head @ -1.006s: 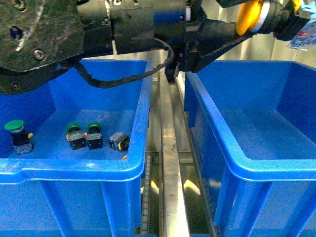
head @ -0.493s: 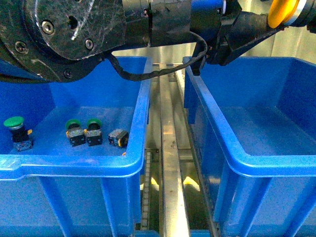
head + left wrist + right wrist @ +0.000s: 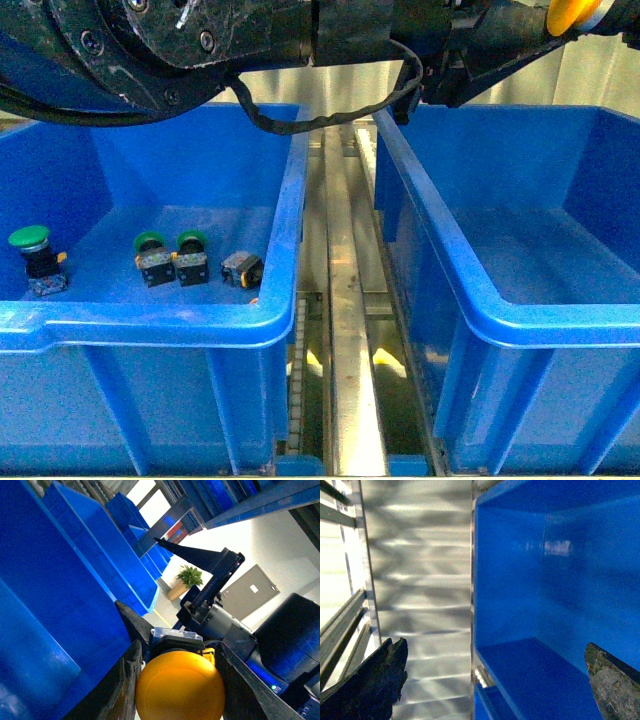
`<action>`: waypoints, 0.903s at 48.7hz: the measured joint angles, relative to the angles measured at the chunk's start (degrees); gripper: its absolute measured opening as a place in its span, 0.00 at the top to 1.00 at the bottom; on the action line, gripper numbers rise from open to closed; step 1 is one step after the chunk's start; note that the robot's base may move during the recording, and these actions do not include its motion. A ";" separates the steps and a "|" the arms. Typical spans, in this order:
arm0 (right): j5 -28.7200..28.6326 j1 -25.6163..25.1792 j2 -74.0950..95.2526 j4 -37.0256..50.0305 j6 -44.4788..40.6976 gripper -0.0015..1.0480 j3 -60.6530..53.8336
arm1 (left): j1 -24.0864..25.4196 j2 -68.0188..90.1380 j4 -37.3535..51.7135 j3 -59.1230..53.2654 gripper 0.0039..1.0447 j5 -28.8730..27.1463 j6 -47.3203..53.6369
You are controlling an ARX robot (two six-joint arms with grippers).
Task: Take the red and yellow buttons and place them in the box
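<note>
My left gripper [image 3: 180, 700] is shut on the yellow button [image 3: 180, 686], whose round cap fills the gap between the two dark fingers [image 3: 127, 680]. In the front view the yellow button [image 3: 568, 14] is at the top right edge, high above the far side of the right blue box [image 3: 520, 330], which holds nothing. The left arm [image 3: 250, 30] spans the top of that view. No red button shows. My right gripper [image 3: 495, 680] is open and empty, over the edge of a blue box [image 3: 545, 580]; it is out of the front view.
The left blue bin [image 3: 150, 330] holds three green-capped switches [image 3: 28, 238] [image 3: 150, 242] [image 3: 190, 240] and a dark switch body [image 3: 241, 268] on its side. A metal rail [image 3: 345, 300] runs between the bins. A corrugated metal surface [image 3: 420, 580] lies beside the box.
The left arm has carried the yellow button up and to the right, to the top edge of the front view. The switches in the left bin have not moved.
</note>
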 joint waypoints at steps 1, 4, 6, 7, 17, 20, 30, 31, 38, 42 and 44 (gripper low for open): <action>-0.09 0.35 -0.13 0.00 0.17 0.03 0.02 | 0.04 0.13 -0.26 0.24 0.67 -0.02 0.24; -0.31 1.73 -0.52 -0.20 0.94 0.03 0.07 | 0.26 0.87 -1.27 1.51 0.67 -0.02 0.87; -0.48 2.51 -0.92 -0.28 1.31 0.03 0.11 | 0.37 1.31 -1.40 2.01 0.67 -0.02 1.05; -0.72 2.93 -1.11 -0.28 1.42 0.03 0.11 | 0.39 1.49 -1.46 2.27 0.67 -0.02 1.14; -2.69 5.64 -1.86 1.22 1.51 0.03 0.11 | 0.20 2.73 -2.56 3.87 0.67 0.04 2.16; -2.86 6.10 -1.88 1.33 1.51 0.03 0.11 | 0.09 2.89 -2.73 4.22 0.67 0.00 2.32; -2.91 7.17 -1.84 1.29 1.68 0.03 -0.35 | -0.42 3.76 -3.37 6.47 0.67 0.00 2.62; -2.91 7.19 -1.75 1.29 1.70 0.03 -0.39 | -0.50 3.91 -3.58 6.71 0.67 0.02 2.71; -3.30 7.61 -0.68 1.33 2.12 0.03 -0.42 | -1.27 5.62 -4.79 8.98 0.67 0.02 3.10; -3.87 7.87 -0.13 1.33 2.40 0.03 -0.42 | -1.55 6.82 -5.25 9.99 0.67 0.00 3.26; -3.93 7.89 -0.04 1.33 2.62 0.03 -0.42 | -1.66 7.41 -5.90 10.49 0.67 0.00 3.30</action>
